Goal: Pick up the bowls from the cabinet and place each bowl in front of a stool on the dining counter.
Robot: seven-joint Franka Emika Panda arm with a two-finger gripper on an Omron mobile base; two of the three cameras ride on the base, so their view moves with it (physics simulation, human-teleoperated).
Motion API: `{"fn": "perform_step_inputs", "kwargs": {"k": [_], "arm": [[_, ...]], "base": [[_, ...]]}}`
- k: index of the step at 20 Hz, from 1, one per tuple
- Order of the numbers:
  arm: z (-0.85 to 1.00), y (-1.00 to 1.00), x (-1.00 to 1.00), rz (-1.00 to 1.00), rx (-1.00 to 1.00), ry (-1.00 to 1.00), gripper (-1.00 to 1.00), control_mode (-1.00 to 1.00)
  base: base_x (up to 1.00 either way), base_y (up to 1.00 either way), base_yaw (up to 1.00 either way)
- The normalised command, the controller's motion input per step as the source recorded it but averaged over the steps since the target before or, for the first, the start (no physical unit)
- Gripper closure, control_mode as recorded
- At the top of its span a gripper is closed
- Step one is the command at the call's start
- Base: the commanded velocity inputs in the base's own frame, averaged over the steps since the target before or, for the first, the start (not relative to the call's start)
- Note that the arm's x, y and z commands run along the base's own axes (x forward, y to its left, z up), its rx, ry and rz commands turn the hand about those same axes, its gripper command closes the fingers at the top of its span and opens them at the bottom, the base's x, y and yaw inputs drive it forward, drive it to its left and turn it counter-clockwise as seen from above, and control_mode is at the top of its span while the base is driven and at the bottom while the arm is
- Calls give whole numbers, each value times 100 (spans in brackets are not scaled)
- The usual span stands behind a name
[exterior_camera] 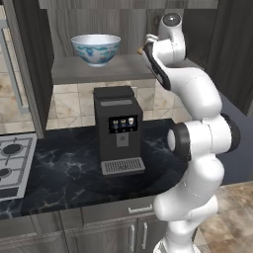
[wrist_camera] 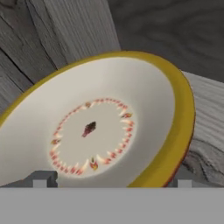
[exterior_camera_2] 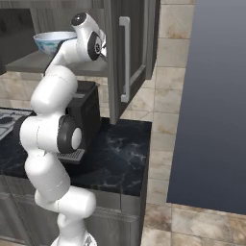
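The cream bowl (wrist_camera: 94, 131) is sitting on the cabinet shelf (exterior_camera: 99, 70), beside the blue floral bowl (exterior_camera: 96, 48). The gripper (wrist_camera: 111, 183) is hovering directly over it, fingers spread wide. Likely rigid, glazed, breakable; the yellow rim is offering the best hold.

Bowl: the cream bowl (wrist_camera: 100, 127) is very close and looks big and tilted, with its open side facing us.
Rim: a thick yellow edge runs round the top and right side.
Inside: a ring of small red and yellow marks, with one dark red spot in the middle.
Gripper: the gripper (wrist_camera: 111, 181) has two small grey fingertips (wrist_camera: 41, 179) at the bottom, wide apart, one on each side of the bowl's low edge.
Behind: the grey wood-grain cabinet (wrist_camera: 52, 35), darker at the top right.
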Motion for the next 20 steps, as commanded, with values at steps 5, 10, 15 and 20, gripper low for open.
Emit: {"fn": "perform_step_inputs", "kwargs": {"k": [5, 10, 15, 20], "arm": [[-15, -5, 37, 0, 0, 0, -100, -100], [-21, -3, 22, 0, 0, 0, -100, -100], [-14, 0, 19, 0, 0, -3, 100, -100], [-2, 0, 1, 0, 0, -2, 100, -100]], "base": [[0, 0, 0], [0, 0, 0], [0, 0, 0], [0, 0, 0]]}}
